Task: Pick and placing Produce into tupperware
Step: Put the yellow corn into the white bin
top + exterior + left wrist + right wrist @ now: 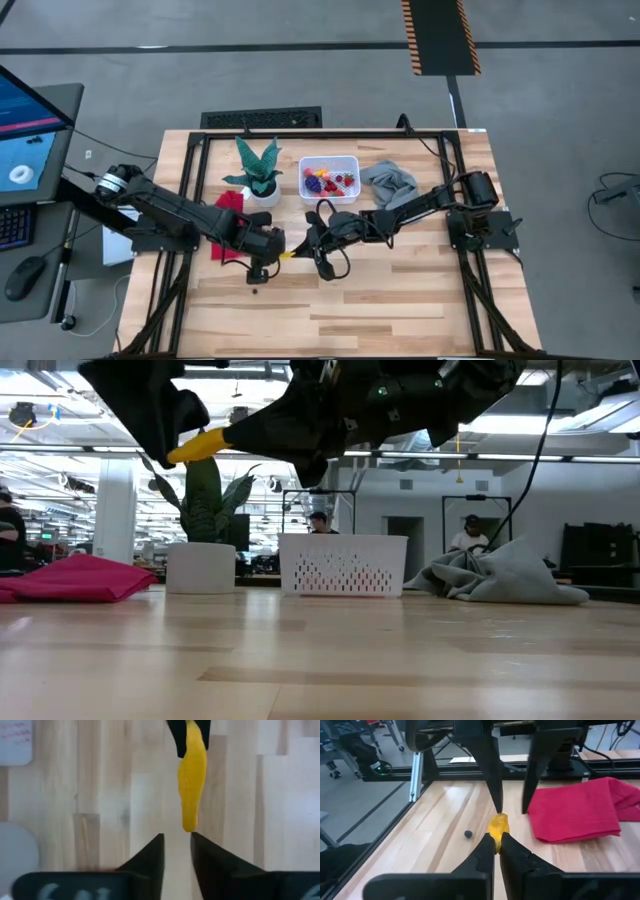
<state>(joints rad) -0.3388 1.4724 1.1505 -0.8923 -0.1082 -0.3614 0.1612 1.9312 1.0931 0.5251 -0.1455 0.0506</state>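
A yellow toy piece [192, 775], long and banana-like, hangs in the air between the two grippers, clear of the table [320, 660]. My right gripper [497, 840] is shut on it, near the table's middle [310, 250]. My left gripper [176, 837] is open and faces it from the table's left, its fingertips right at the piece's free end [189, 826]. The white tupperware [329, 178] stands at the far side with several small red, purple and yellow produce pieces [325, 182] inside. My right gripper pinches one end of the yellow piece [498, 827] between its two fingers, coming about level from the table's right. The piece sticks out beyond the fingertips toward my left gripper [200, 445], lifted clear of the table. My left gripper's open fingers [496, 802] stand at the free end; I cannot tell whether they touch it.
A potted plant [258, 170] stands left of the tupperware. A red cloth [575, 810] lies under my left arm. A grey cloth [390, 182] lies right of the tupperware. A tiny dark ball [468, 834] rests on the wood near the grippers. The near half of the table is bare wood.
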